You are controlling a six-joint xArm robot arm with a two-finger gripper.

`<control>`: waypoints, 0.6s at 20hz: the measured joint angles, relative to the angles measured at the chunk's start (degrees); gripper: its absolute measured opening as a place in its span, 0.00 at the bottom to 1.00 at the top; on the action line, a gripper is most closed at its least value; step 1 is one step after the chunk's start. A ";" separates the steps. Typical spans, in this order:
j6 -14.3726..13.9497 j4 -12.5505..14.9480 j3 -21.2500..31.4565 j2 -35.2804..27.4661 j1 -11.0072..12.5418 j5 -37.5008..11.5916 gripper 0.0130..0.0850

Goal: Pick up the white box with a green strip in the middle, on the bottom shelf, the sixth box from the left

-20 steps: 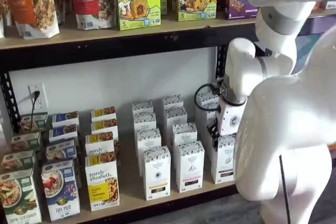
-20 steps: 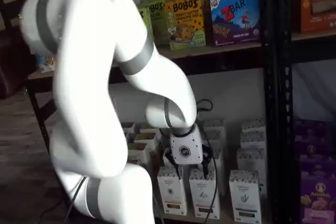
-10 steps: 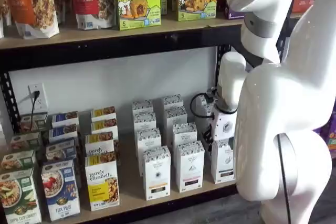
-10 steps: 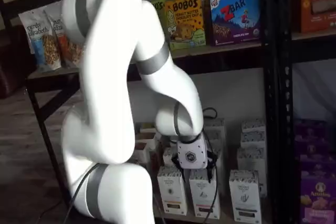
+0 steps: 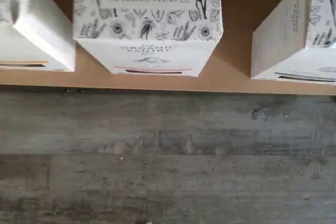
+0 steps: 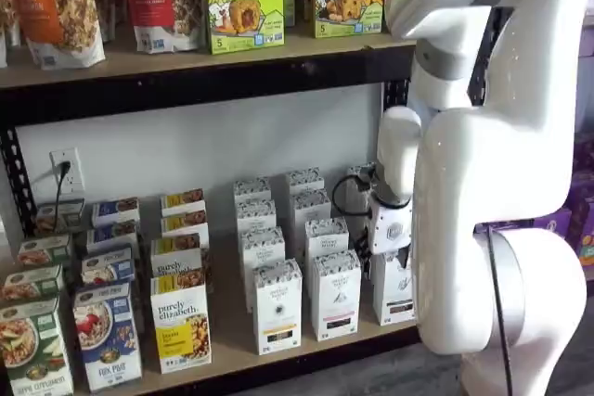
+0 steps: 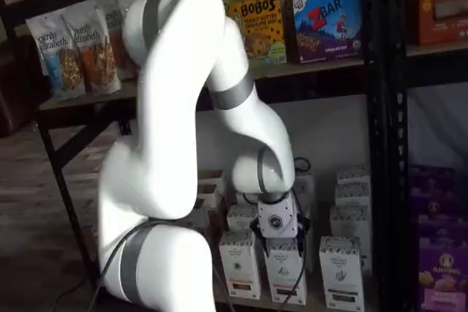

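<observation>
White claw (image 6: 391,249) hovers right above the white box (image 6: 393,287) at the bottom shelf (image 6: 306,345) front edge; fingers wide open. No grasp yet: descent, closing, lift remain.

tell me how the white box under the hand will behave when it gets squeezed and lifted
The white box looks like thin cardboard, so probably stiffish but dentable. It is tall and narrow, so a nudge from the hand could tip it. Likely light; its smooth faces might slip.
</observation>
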State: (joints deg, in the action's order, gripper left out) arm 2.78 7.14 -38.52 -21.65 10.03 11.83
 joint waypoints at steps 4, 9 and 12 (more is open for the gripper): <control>-1.76 3.39 -4.98 -5.32 1.53 0.03 1.00; 4.11 -0.46 -10.15 -10.66 3.70 -1.76 1.00; 6.22 -1.66 -12.89 -12.85 4.64 -1.70 1.00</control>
State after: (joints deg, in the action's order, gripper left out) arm 9.00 5.49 -51.41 -34.50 14.67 10.12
